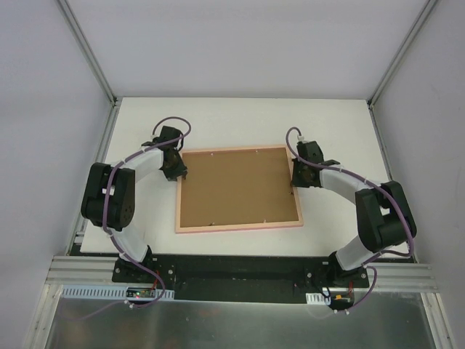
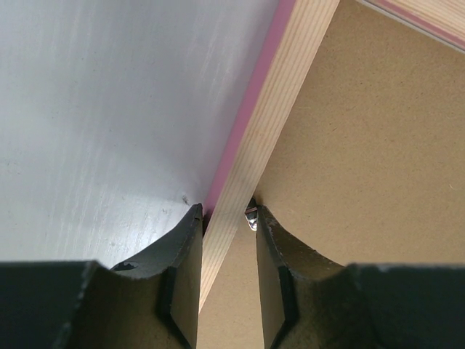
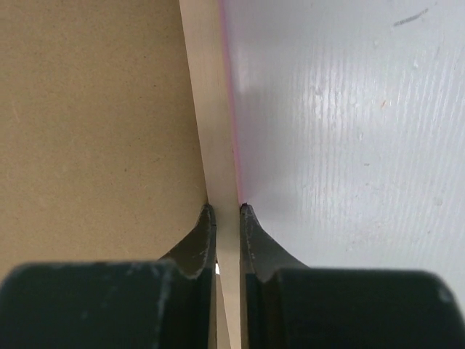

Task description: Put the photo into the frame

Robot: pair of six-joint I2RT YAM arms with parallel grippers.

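The pink wooden picture frame (image 1: 239, 226) is lying face down on the white worktop (image 1: 240, 123), with plain grey walls (image 1: 43, 87) around. The black left fingers (image 2: 182, 276) are open around one side rail, and the black right fingers (image 3: 196, 247) are squeezing the other.

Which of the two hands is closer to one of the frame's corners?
The left hand: it is open around the frame's left rail near the far corner, while the right hand clamps the right rail nearer its middle.

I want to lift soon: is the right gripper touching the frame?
Touching. In the right wrist view, both fingers of the right gripper press on the rail of the frame between them, with no gap at the tips.
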